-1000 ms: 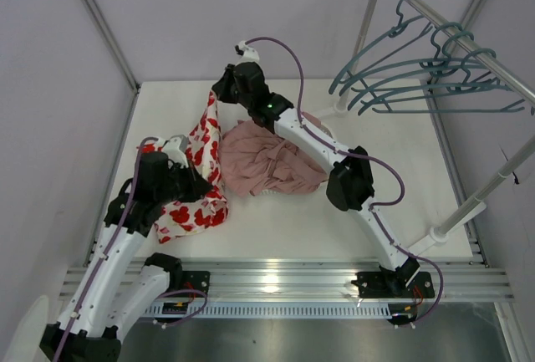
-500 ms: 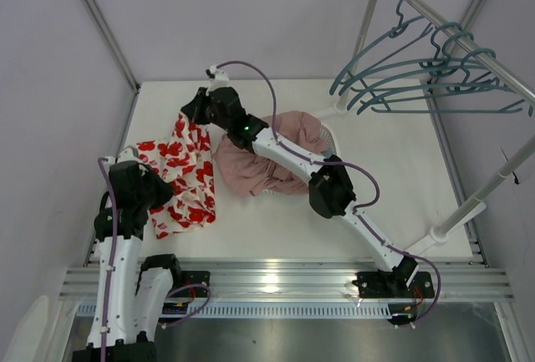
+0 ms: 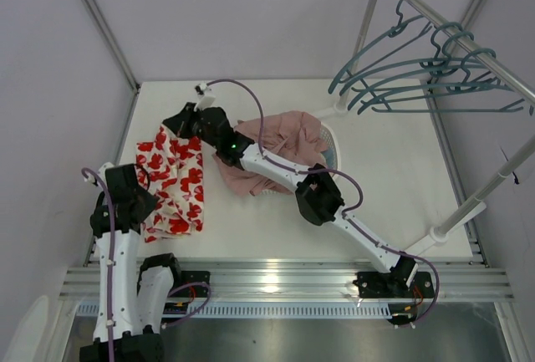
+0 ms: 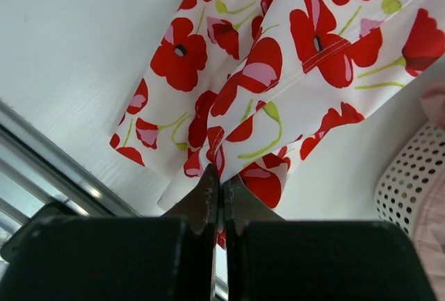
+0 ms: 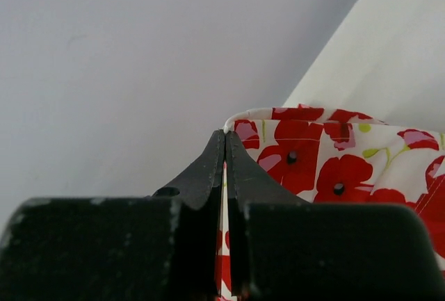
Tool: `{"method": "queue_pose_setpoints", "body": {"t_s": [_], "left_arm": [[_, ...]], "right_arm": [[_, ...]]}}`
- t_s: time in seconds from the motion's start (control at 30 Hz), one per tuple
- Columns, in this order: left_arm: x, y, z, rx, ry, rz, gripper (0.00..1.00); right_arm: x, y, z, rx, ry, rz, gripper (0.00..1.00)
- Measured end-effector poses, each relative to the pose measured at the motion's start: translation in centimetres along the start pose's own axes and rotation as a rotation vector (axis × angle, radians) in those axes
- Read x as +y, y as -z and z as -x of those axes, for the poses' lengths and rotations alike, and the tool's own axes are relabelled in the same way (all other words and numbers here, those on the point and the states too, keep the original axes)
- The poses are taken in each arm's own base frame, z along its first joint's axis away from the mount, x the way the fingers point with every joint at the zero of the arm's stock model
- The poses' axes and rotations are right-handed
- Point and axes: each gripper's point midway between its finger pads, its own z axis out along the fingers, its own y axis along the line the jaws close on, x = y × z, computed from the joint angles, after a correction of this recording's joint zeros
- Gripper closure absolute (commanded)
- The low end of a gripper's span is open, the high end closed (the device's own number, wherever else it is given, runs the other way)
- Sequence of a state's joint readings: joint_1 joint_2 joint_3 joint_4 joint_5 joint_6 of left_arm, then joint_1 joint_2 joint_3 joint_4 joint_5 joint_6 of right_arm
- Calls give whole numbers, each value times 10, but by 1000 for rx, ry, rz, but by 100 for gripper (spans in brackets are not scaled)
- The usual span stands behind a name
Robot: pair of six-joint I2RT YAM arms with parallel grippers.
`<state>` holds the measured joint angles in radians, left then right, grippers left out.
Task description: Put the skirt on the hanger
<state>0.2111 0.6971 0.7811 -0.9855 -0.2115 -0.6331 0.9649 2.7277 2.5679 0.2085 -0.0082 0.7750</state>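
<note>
The skirt [image 3: 174, 180] lies spread on the left side of the table [image 3: 393, 195], stretched between both tools. The left tool [image 4: 221, 176] is clenched on its near edge and the right tool [image 5: 224, 134] pinches its far edge. The hangers [image 3: 418, 86] hang far right.

Fingers [image 4: 207, 197] pinching skirt [image 4: 278, 71] edge, table [image 4: 76, 58]

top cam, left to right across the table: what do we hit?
left gripper → skirt → pink garment → hangers
</note>
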Motion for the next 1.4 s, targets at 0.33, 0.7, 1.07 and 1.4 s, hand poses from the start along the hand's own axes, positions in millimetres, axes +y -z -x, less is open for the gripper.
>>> {"method": "queue_pose_setpoints", "body": {"t_s": [0.33, 0.7, 1.07, 1.4], "left_arm": [[16, -2, 9, -43, 32, 104, 0], [-10, 53, 113, -327, 38, 86, 1], [-107, 0, 91, -145, -391, -312, 11], [-128, -109, 93, 24, -574, -134, 28]], "right_arm": [[31, -2, 6, -35, -43, 87, 18], [-15, 45, 59, 159, 53, -95, 1], [-2, 179, 185, 74, 140, -238, 1], [-36, 286, 171, 80, 160, -399, 1]]}}
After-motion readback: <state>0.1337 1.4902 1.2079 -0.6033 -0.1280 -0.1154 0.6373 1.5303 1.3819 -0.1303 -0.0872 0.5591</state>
